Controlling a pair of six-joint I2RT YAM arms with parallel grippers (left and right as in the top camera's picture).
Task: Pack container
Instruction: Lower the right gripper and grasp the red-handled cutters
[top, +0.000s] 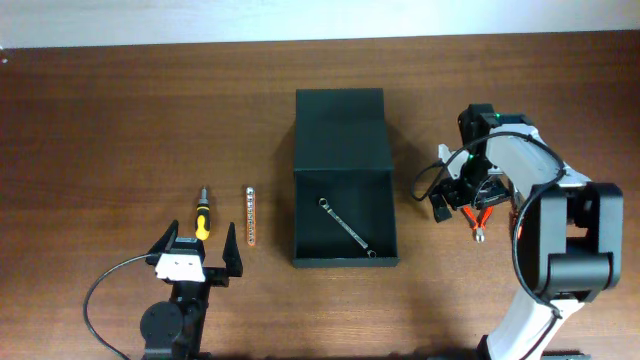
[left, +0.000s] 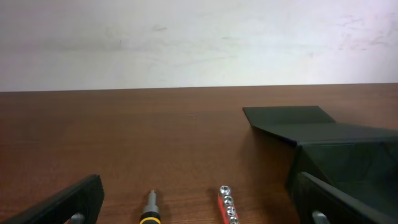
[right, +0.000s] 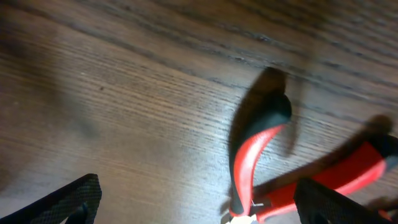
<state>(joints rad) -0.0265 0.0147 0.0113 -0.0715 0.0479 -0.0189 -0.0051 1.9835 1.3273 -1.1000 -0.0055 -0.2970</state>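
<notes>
From overhead, the container is seen at the middle of the table. It is matte black and roughly square, with its hinged flap laid open toward 12 o'clock. A wrench lies slantwise on its floor. At 9 o'clock of it, a red bit rail and a yellow-and-black screwdriver are laid side by side, apart. The left gripper is held at 6 o'clock of the screwdriver, fingers spread wide. At 3 o'clock of the container, the right arm is bent down, with the right gripper over red-handled pliers.

Through the left wrist camera, the left gripper is shown parted, with nothing held. The screwdriver and bit rail lie between its fingers. The container stands at 3 o'clock.

Through the right wrist camera, the right gripper is shown spread around the blurred pliers. Contact cannot be told.
</notes>
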